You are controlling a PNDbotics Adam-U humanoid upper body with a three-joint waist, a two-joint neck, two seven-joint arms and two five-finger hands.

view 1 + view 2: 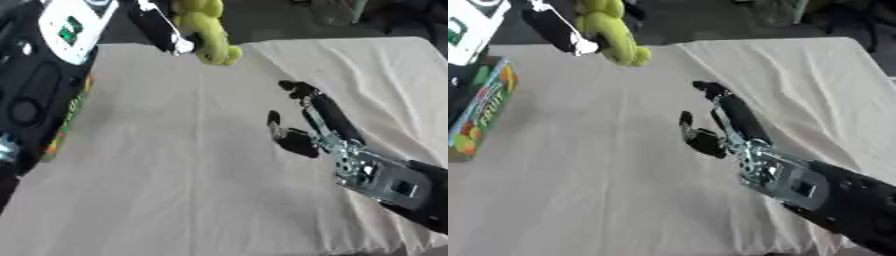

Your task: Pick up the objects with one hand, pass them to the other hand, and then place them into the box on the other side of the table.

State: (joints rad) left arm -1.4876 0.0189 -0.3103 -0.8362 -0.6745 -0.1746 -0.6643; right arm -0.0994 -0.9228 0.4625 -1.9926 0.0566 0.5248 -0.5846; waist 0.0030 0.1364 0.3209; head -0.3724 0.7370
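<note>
- Right eye view shows, at the far left edge, a colourful box (483, 107) printed with fruit, standing on the cloth-covered table (605, 190).
- Left hand (166, 30) is raised at the upper left, above the table's far edge; its fingers are curled round a yellow-green plush toy (208, 35), which hangs clear of the cloth.
- Toy's long axis runs roughly upright, its lower end dangling towards the right side of the left hand.
- Right hand (724, 122) sits right of centre, low over the cloth, fingers extended and thumb spread, holding nothing.
- Toy lies up and to the left of the right hand's fingertips (708, 89), well apart from them.
- Judgement: no handover to the right hand is needed; the left hand already has the toy and is to put it in the box.
</note>
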